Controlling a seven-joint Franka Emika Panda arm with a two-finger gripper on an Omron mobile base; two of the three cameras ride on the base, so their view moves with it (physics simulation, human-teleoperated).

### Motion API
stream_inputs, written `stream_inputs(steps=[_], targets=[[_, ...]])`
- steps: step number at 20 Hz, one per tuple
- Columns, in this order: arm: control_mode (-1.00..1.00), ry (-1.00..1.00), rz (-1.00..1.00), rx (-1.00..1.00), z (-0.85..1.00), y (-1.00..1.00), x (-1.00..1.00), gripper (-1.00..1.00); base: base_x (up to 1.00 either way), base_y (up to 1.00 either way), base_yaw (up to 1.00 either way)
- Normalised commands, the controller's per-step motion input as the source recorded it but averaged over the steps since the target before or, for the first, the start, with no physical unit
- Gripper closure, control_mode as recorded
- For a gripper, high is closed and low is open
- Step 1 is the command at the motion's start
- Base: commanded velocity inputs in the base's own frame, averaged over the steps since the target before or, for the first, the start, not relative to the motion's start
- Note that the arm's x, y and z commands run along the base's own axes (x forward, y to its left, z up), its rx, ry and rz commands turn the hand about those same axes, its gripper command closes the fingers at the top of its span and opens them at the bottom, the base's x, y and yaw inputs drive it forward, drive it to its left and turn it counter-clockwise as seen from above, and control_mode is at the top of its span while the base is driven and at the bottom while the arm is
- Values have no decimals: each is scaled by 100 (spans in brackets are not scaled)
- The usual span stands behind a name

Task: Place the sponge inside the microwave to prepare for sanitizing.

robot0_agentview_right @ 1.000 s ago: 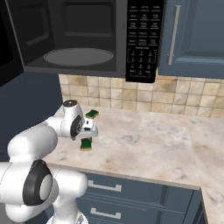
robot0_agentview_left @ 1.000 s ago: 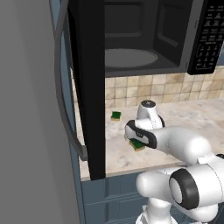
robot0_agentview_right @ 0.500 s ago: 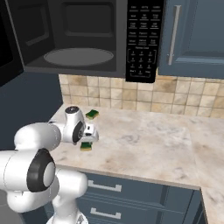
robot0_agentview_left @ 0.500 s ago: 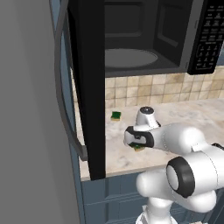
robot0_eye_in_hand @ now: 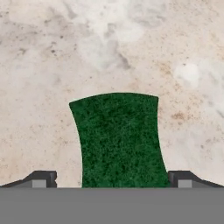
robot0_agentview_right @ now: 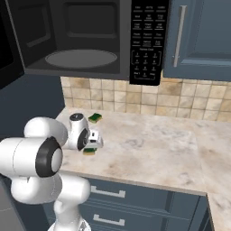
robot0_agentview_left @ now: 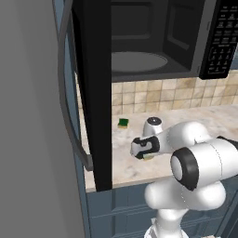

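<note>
I am looking down the hand view, where the gripper [robot0_eye_in_hand: 112, 181] is standing wide, its two dark fingertips [robot0_eye_in_hand: 42, 178] flanking a green sponge [robot0_eye_in_hand: 119, 139] without touching it. This view is giving me only the scrubby green top face lying flat on the marbled desk [robot0_eye_in_hand: 52, 52]; it is hiding any lower layer, so from here I cannot tell which of the two sponges this is.

The base views are filling that in. In the right base view the gripper [robot0_agentview_right: 92, 143] is hanging low over the desk [robot0_agentview_right: 158, 144] just above the sponge [robot0_agentview_right: 89, 152], whose yellowish underside is peeking out beneath the hand. In the left base view the gripper [robot0_agentview_left: 144, 151] is covering most of the sponge [robot0_agentview_left: 148, 158], leaving a pale yellow sliver showing.

Farther back, a second sponge [robot0_agentview_right: 94, 118], green on top with a yellow edge, is lying near the tiled backsplash [robot0_agentview_right: 180, 101]; the left base view is showing it too [robot0_agentview_left: 123, 123], well apart from the gripper.

Above everything the microwave [robot0_agentview_right: 81, 40] is hanging open, its round turntable [robot0_agentview_right: 81, 58] bare. The right base view is showing the keypad [robot0_agentview_right: 145, 43] and a blue cabinet door [robot0_agentview_right: 198, 40] beside it, while the left base view is showing the swung-open door [robot0_agentview_left: 95, 93] with its curved handle [robot0_agentview_left: 69, 116]
</note>
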Motion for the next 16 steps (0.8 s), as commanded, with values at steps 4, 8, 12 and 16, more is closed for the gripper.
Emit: stream_inputs(steps=[4, 8, 12, 16], targets=[[-100, 0, 0, 0, -12, 0, 33, -100, 0, 0, 0], [-100, 0, 0, 0, -11, 0, 30, -100, 0, 0, 0], [-100, 0, 0, 0, -15, -4, 8, -100, 0, 0, 0], [-100, 0, 0, 0, -17, -2, 0, -100, 0, 0, 0]])
